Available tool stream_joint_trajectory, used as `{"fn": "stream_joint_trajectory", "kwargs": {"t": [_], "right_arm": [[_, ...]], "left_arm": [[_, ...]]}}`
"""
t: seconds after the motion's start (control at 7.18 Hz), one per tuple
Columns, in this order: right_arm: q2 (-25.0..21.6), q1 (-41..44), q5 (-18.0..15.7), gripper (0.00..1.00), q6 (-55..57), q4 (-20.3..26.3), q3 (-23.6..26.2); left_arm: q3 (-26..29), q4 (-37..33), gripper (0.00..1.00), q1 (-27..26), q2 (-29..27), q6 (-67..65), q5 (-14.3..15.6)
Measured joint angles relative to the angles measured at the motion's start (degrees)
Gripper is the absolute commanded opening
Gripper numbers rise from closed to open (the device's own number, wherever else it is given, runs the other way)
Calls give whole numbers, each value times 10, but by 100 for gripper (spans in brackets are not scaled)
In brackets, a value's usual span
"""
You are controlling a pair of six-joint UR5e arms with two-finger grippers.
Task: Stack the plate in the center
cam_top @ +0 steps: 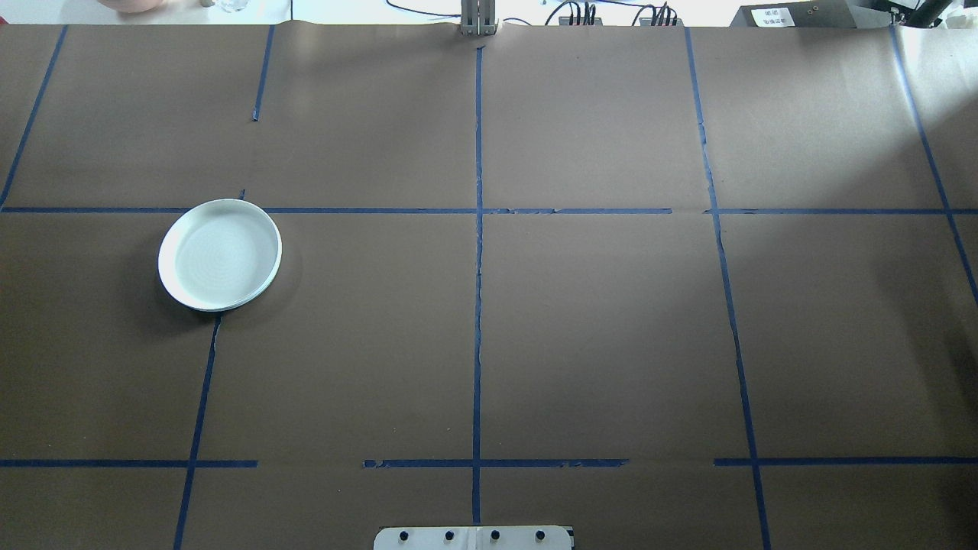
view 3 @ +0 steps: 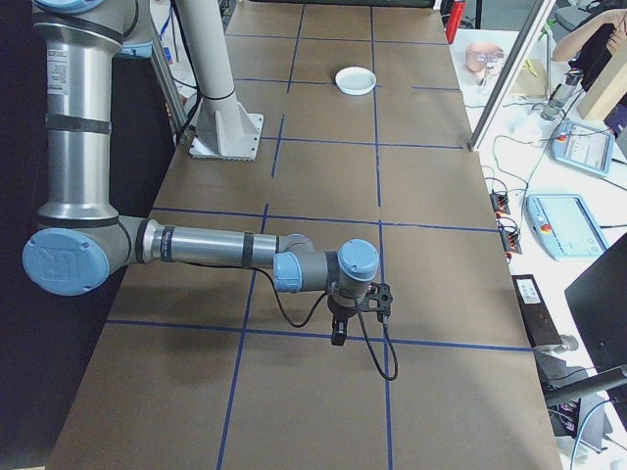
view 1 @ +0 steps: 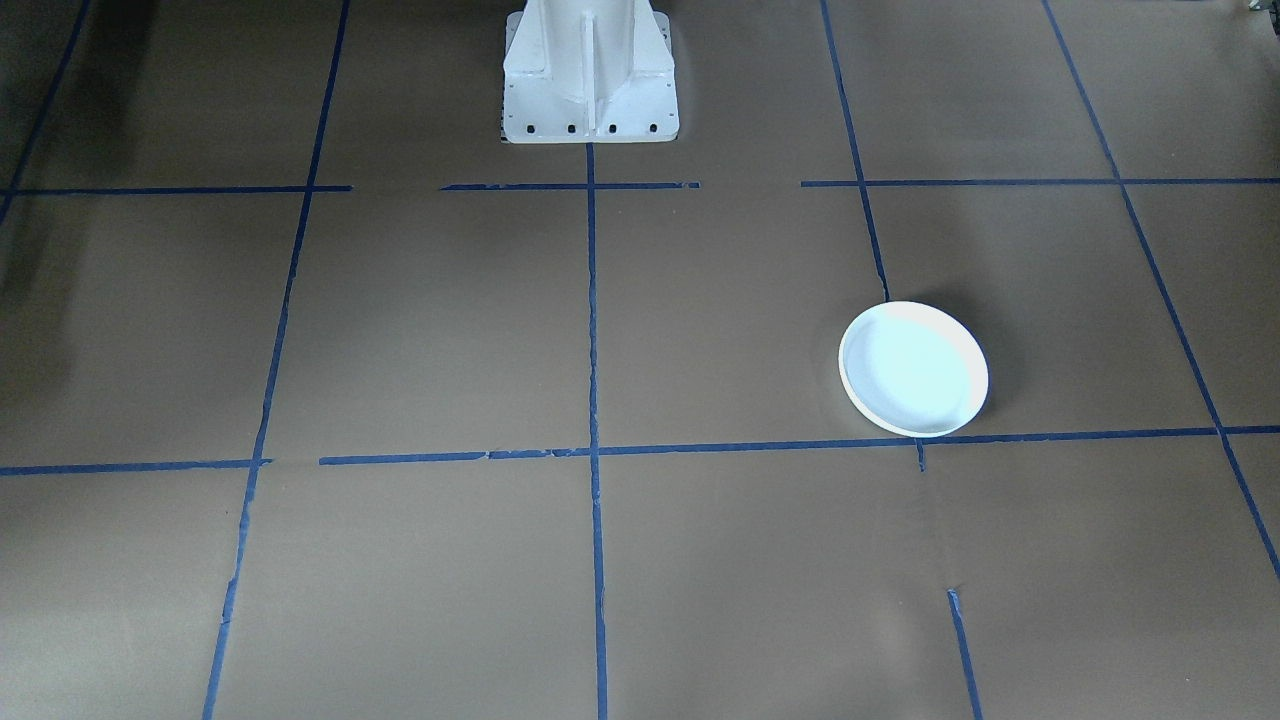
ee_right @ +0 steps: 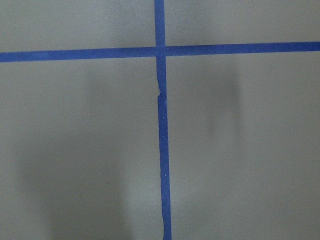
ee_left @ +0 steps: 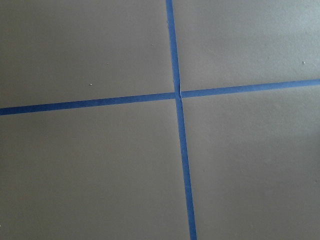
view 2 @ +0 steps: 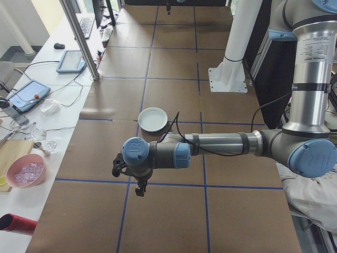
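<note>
Plate point(cam_top: 220, 254) lies untouched left of the desk's middle tape cross point(cam_top: 478, 211), so first reach it; I cannot tell either gripper's finger state.

Your 2 arms show only in the side views. The left arm point(view 2: 221, 143) stands with its upper section upright at the base, then bends at the elbow into a level forearm reaching out over the table. Its left gripper point(view 2: 140, 190) hangs below the wrist, pointing down, off the surface. The right arm point(view 3: 196, 245) mirrors that pose, with the right gripper point(view 3: 338, 339) also pointing down. You cannot tell from these angles how either pair of jaws stands.
</note>
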Motion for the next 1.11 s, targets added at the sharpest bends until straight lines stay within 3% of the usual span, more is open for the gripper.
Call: {"fn": "stream_joint_trajectory", "kwargs": {"t": [1.11], "right_arm": [[0,0,0,100,0,0,0]], "left_arm": [[-1,0,100,-41,15,0,29]]}}
